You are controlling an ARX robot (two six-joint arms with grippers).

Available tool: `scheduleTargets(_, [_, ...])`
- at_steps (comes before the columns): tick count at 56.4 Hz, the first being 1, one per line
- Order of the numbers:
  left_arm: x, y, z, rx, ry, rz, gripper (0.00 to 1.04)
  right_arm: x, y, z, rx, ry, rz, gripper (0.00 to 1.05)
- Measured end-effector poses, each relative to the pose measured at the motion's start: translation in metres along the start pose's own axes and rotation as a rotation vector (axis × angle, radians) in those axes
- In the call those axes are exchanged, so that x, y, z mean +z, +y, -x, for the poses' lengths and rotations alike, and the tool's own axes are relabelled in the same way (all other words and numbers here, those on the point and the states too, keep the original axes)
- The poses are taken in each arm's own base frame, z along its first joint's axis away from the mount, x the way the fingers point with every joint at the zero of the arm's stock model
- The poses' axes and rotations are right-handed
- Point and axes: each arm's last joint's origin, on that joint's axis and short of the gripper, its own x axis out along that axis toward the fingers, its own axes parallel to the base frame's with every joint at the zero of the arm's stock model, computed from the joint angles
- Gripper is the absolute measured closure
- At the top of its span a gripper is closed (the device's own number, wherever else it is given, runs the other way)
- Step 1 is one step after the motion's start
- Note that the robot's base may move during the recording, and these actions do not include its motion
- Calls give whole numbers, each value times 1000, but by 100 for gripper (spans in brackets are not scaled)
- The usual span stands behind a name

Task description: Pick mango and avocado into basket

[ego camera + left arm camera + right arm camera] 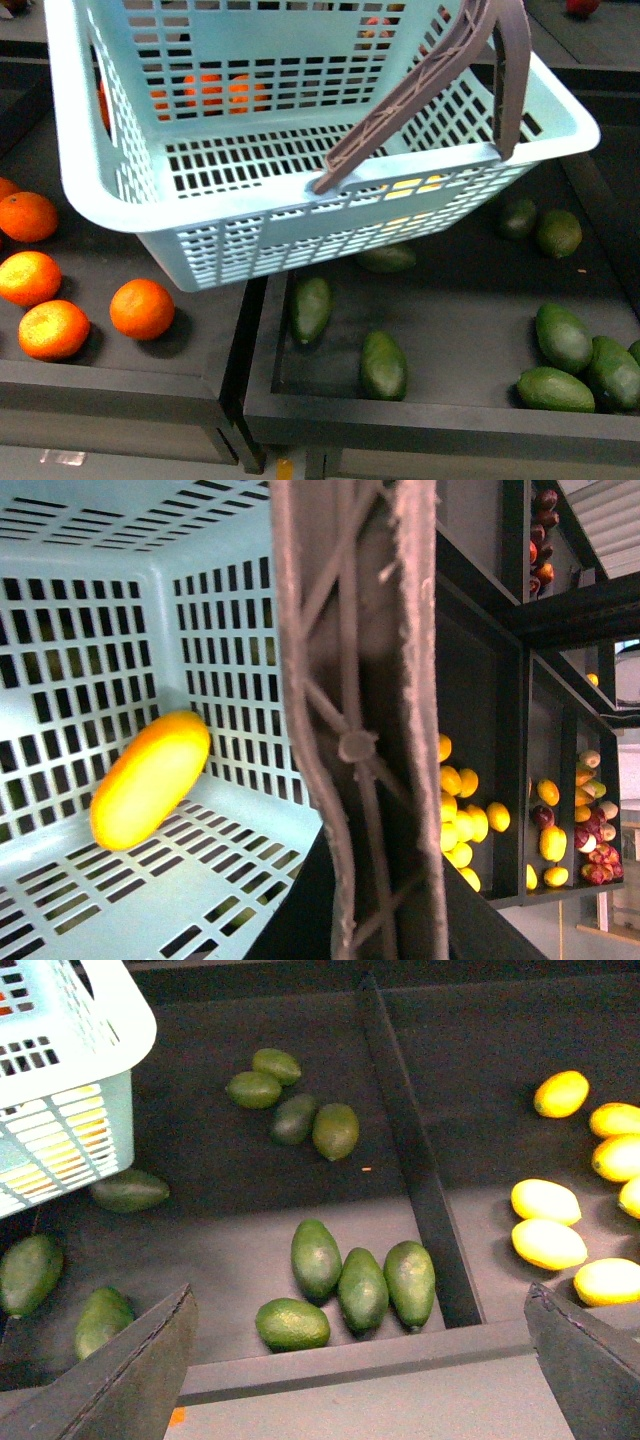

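Note:
The teal basket (250, 215) hangs tilted in the air above the fruit bins. My left gripper (370, 920) is shut on its brown-grey handle (350, 730), which fills the left wrist view. One yellow-orange mango (150, 778) lies inside the basket against a slotted wall, and shows as yellow through the slots (410, 188) in the front view. Several dark green avocados (362, 1290) lie in a dark bin, just beyond the bin's front wall. My right gripper (360, 1360) is open above that wall, with nothing between its fingers (130, 1370). More avocados (383, 365) lie below the basket.
Oranges (142, 308) lie in the bin to the left of the avocado bin. A raised divider (410, 1160) separates the avocados from yellow fruits (548, 1243). The basket corner (60, 1080) overhangs the avocado bin. Shelves with yellow and red fruit (560, 820) stand behind.

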Motion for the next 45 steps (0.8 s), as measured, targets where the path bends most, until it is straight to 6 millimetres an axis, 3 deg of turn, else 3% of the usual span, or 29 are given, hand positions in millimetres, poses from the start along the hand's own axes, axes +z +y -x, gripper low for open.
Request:
scheduleTargets(8, [-4, -3, 0, -19, 24, 7, 98, 24, -30, -61, -31, -15, 116, 8])
scheduleTargets(13, [-6, -5, -1, -22, 28, 8, 98, 25, -42, -93, -20, 34, 204, 8])
scheduleTargets(19, [-6, -5, -1, -20, 26, 9, 98, 8, -48, -132, 69, 165, 313, 8])
scheduleTargets(26, [-4, -4, 0, -11, 14, 9, 98, -16, -49, -163, 156, 299, 406, 8])
scheduleTargets(45, [-3, -2, 0, -10, 12, 11, 98, -57, -43, -233, 287, 472, 401, 8])
